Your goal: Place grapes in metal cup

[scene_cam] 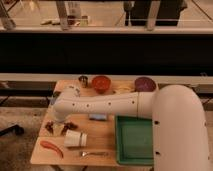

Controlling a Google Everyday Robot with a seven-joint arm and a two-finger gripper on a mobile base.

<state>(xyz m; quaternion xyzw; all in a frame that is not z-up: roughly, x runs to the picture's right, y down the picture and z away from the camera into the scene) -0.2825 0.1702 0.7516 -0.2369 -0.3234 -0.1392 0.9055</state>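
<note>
The grapes point(50, 127) are a dark red-purple bunch at the left side of the wooden table point(107, 129). My gripper point(60, 128) hangs at the end of the white arm point(105, 105) and is above the bunch, with dark grapes showing on both sides of it. The metal cup point(83, 80) stands upright at the back of the table, left of the red-orange bowl point(101, 83), well away from the gripper.
A white cup point(75, 138) lies on its side just right of the grapes. A long orange-red thing point(51, 148) lies at the front left. A utensil point(93, 153) lies at the front, with a green tray point(135, 140) at the right and a purple bowl point(144, 83) at the back right.
</note>
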